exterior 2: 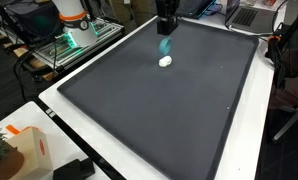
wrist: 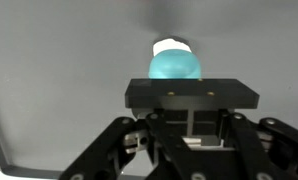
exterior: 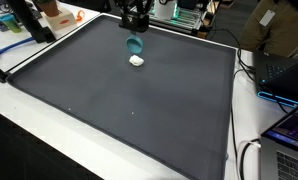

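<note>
A teal rounded object (exterior: 135,45) (exterior 2: 165,46) hangs just above the dark mat (exterior: 119,100) (exterior 2: 179,110) near its far edge. My gripper (exterior: 137,30) (exterior 2: 166,30) comes down from above and is shut on the object's top. Directly below it a small white lump (exterior: 137,61) (exterior 2: 166,61) lies on the mat. In the wrist view the teal object (wrist: 175,66) bulges out past the closed black fingertips of the gripper (wrist: 192,95), and the white lump (wrist: 171,45) shows just beyond it. What the teal object is cannot be told.
The mat lies on a white table (exterior: 19,120) (exterior 2: 99,150). An open laptop (exterior: 289,125) and cables sit beside the mat. A cardboard box (exterior 2: 27,150) stands at the near corner. The arm's base (exterior 2: 71,15) and a wire rack stand behind the far edge.
</note>
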Robot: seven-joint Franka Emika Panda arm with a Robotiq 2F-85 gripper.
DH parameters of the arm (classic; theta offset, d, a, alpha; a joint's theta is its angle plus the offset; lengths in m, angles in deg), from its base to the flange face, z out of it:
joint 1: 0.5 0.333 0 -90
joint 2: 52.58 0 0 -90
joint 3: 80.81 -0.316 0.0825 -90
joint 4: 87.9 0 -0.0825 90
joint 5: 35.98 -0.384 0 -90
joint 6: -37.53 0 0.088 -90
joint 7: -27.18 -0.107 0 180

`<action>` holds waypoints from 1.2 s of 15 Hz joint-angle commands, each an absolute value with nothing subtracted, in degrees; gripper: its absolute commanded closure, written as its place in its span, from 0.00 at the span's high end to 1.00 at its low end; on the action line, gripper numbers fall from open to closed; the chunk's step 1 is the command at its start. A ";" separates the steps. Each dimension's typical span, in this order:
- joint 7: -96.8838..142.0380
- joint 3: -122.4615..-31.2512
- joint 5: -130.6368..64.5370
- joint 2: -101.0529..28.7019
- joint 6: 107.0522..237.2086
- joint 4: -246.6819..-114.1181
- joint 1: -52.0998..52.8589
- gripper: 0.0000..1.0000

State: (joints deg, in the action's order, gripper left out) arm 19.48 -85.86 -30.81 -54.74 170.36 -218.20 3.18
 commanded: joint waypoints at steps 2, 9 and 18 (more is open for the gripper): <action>21.48 -85.87 -38.94 -62.30 162.04 -218.87 4.24 0.22; 24.23 -86.06 -47.20 -68.89 147.80 -217.38 5.31 0.47; 24.79 -84.32 -49.12 -70.09 133.53 -213.40 4.66 0.22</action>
